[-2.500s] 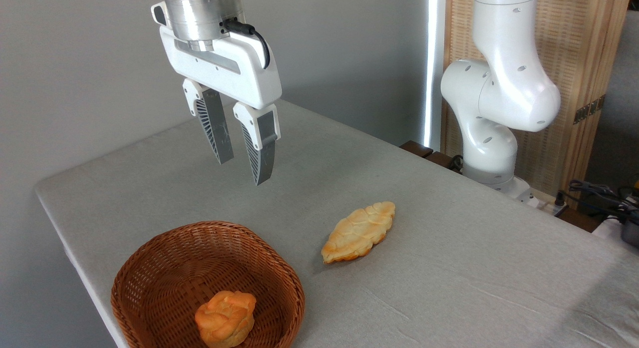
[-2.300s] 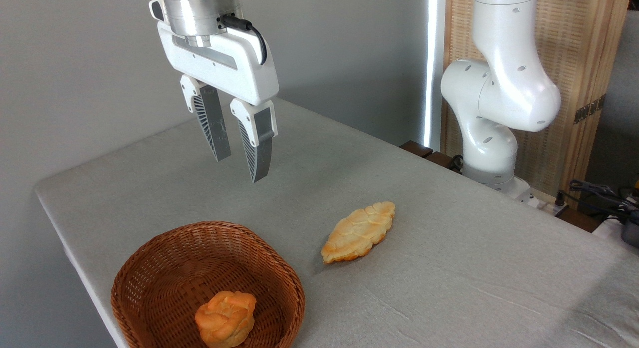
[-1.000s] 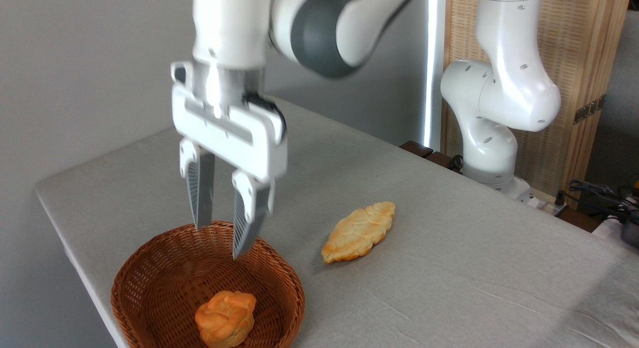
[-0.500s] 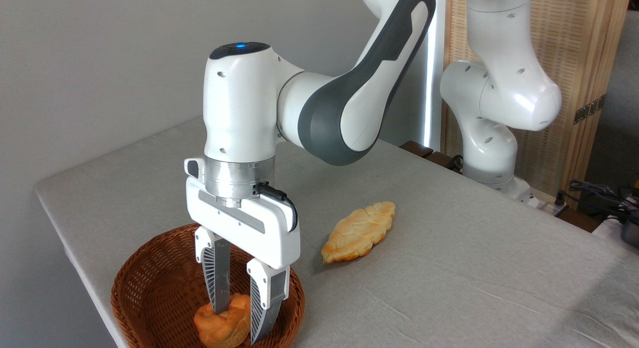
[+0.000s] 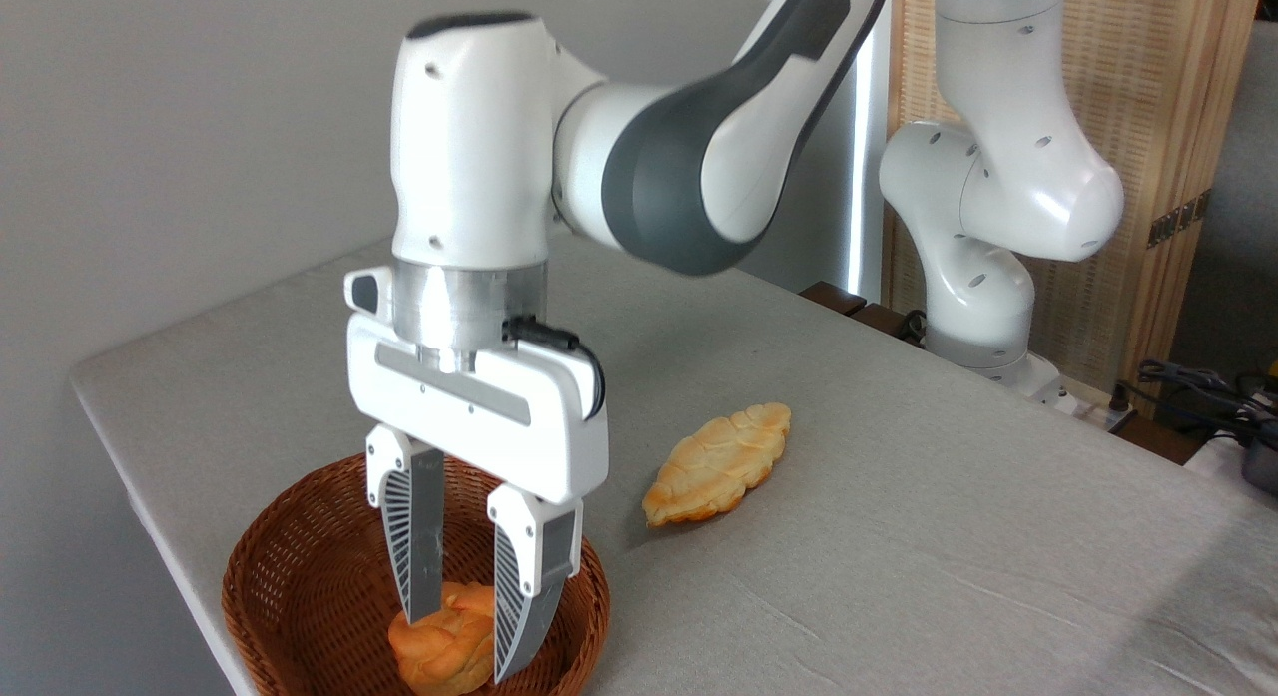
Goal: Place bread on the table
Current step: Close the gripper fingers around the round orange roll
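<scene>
The gripper [image 5: 464, 641] points down at a tilt into the brown wicker basket [image 5: 300, 556], its two ribbed fingers [image 5: 412, 541] standing apart above the bread [image 5: 439, 648], a small knotted orange-golden bun. The fingertips are wide open above the bun and do not clamp it; the bun itself lies low in the basket, near the front wall. The white arm [image 5: 649, 127] rises from the wrist and bends back to the right towards its base [image 5: 983, 317] at the far edge. The basket stands on the near left corner of the table [image 5: 899, 536], grey-clothed. Just right of the basket, apart from it, a pale leaf-shaped loaf [image 5: 717, 463] lies flat on the cloth
</scene>
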You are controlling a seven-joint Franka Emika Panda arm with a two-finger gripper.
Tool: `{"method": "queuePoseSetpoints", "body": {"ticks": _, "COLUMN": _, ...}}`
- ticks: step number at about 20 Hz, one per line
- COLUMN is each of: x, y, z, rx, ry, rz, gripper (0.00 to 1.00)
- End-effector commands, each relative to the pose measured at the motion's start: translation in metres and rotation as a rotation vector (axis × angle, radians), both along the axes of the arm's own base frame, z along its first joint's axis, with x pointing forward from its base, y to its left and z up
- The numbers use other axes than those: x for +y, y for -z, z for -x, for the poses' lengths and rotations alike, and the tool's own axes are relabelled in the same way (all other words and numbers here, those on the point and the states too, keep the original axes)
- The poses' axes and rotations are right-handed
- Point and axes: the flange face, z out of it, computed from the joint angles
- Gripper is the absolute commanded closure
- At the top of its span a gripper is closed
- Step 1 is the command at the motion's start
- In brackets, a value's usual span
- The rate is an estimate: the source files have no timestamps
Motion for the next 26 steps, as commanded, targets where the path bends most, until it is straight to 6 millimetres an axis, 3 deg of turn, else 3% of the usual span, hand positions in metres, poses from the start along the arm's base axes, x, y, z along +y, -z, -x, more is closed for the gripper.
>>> {"method": "queuePoseSetpoints", "body": {"ticks": 1, "x": -0.007, "y": -0.012, "z": 0.001, "rx": 0.012, "ry": 0.002, "rz": -0.005, "gripper": 0.0}}
{"method": "queuePoseSetpoints", "body": {"ticks": 3, "x": -0.024, "y": -0.003, "z": -0.002, "rx": 0.026, "ry": 0.028, "rz": -0.001, "gripper": 0.0}}
{"method": "queuePoseSetpoints", "body": {"ticks": 7, "x": -0.036, "y": 0.019, "z": -0.006, "rx": 0.057, "ry": 0.028, "rz": 0.05, "gripper": 0.0}}
{"method": "queuePoseSetpoints", "body": {"ticks": 16, "x": -0.043, "y": 0.074, "z": -0.017, "rx": 0.122, "ry": 0.039, "rz": 0.062, "gripper": 0.0}}
{"method": "queuePoseSetpoints", "body": {"ticks": 17, "x": -0.044, "y": 0.075, "z": -0.017, "rx": 0.125, "ry": 0.04, "rz": 0.063, "gripper": 0.11}}
{"method": "queuePoseSetpoints", "body": {"ticks": 19, "x": -0.044, "y": 0.08, "z": -0.016, "rx": 0.134, "ry": 0.038, "rz": 0.069, "gripper": 0.43}}
{"method": "queuePoseSetpoints", "body": {"ticks": 23, "x": -0.047, "y": 0.086, "z": -0.014, "rx": 0.151, "ry": 0.041, "rz": 0.071, "gripper": 0.66}}
{"method": "queuePoseSetpoints", "body": {"ticks": 24, "x": -0.047, "y": 0.086, "z": -0.014, "rx": 0.151, "ry": 0.042, "rz": 0.07, "gripper": 0.67}}
{"method": "queuePoseSetpoints", "body": {"ticks": 26, "x": -0.047, "y": 0.086, "z": -0.014, "rx": 0.152, "ry": 0.042, "rz": 0.07, "gripper": 0.87}}
